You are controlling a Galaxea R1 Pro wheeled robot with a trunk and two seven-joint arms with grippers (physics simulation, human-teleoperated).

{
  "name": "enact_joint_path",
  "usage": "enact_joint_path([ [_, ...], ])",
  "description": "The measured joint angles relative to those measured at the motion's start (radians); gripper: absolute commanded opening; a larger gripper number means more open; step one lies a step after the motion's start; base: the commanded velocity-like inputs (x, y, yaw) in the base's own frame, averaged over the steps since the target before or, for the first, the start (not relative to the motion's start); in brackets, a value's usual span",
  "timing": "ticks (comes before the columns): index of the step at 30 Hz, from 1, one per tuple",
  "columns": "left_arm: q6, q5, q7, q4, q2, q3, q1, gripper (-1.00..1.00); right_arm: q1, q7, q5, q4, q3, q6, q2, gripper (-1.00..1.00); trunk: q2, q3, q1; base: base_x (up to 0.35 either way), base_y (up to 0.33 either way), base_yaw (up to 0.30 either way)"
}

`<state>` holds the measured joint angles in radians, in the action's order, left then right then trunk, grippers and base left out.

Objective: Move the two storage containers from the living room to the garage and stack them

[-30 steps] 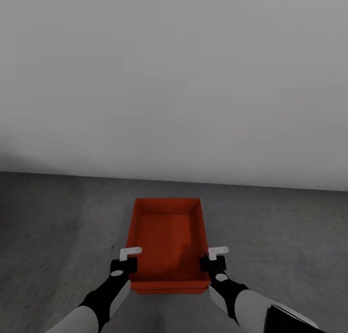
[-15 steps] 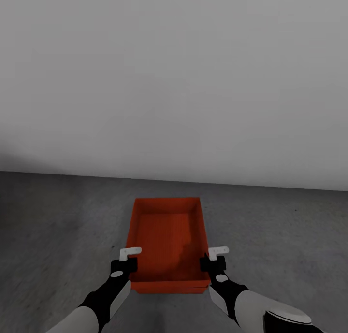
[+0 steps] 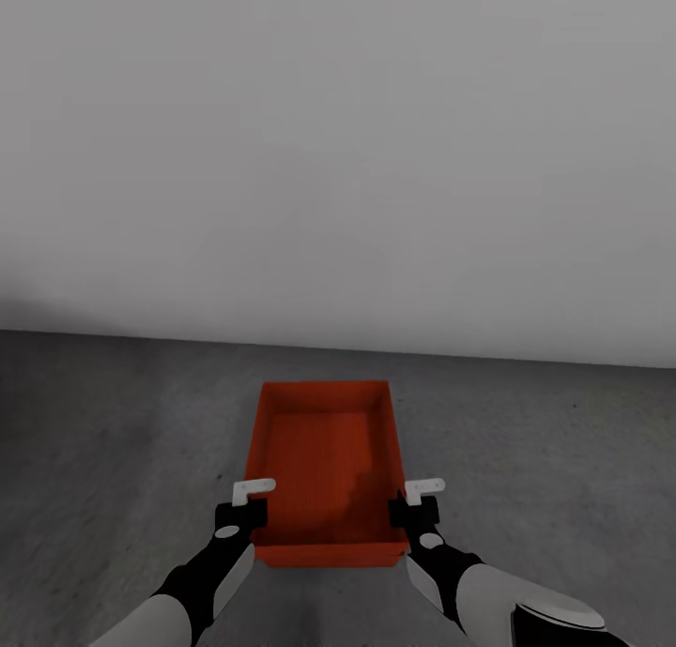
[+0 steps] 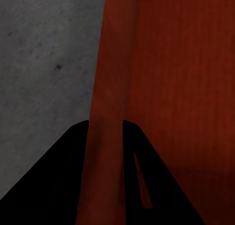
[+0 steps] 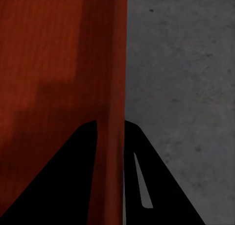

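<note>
An orange-red storage container (image 3: 324, 459) sits low over the grey concrete floor (image 3: 113, 440) of the garage, its open top facing up and its long side pointing away from me. My left gripper (image 3: 252, 511) is shut on its left wall near the front corner. In the left wrist view the black fingers (image 4: 73, 156) straddle that red wall (image 4: 105, 87). On the opposite side, my right gripper (image 3: 406, 508) is shut on the right wall. The right wrist view shows that wall (image 5: 111, 63) pinched between dark fingers (image 5: 142, 156). I cannot tell whether the container touches the floor.
A plain white-grey wall (image 3: 338, 159) stands just beyond the container, meeting the floor a short way past its far end. Bare concrete stretches to the left and right (image 3: 563, 459) of the container.
The container has settled slightly: a thin second red edge under its near wall has vanished and its far rim sits a touch farther off. Both grippers keep their hold.
</note>
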<state>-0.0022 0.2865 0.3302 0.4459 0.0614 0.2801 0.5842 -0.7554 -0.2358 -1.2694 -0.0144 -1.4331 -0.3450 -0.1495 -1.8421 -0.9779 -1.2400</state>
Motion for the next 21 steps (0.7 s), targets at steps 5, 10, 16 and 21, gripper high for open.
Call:
enact_joint_path([
  [5, -0.001, 0.000, 0.000, 0.000, 0.000, 0.000, 0.000, -1.00, 0.000, -0.001, 0.000, 0.000, 0.000, 0.000, 0.000, -1.00, 0.000, 0.000, 0.000, 0.000, 0.000, 0.000],
  [10, -0.002, 0.000, 0.000, -0.001, 0.000, 0.000, 0.000, -1.00, 0.000, -0.003, -0.001, -0.004, -0.002, -0.001, 0.001, -1.00, 0.000, -0.001, 0.000, 0.000, 0.000, -0.029],
  [16, 0.008, -0.001, 0.001, -0.003, 0.000, -0.002, 0.000, -1.00, 0.000, 0.001, -0.003, -0.004, -0.001, 0.012, 0.001, -1.00, 0.000, 0.000, 0.000, 0.000, 0.000, -0.162],
  [21, 0.026, 0.000, -0.001, 0.002, 0.000, -0.003, 0.000, -1.00, 0.000, 0.003, -0.033, -0.003, -0.023, 0.024, 0.001, -1.00, 0.000, 0.000, 0.000, 0.000, 0.000, -0.060],
])
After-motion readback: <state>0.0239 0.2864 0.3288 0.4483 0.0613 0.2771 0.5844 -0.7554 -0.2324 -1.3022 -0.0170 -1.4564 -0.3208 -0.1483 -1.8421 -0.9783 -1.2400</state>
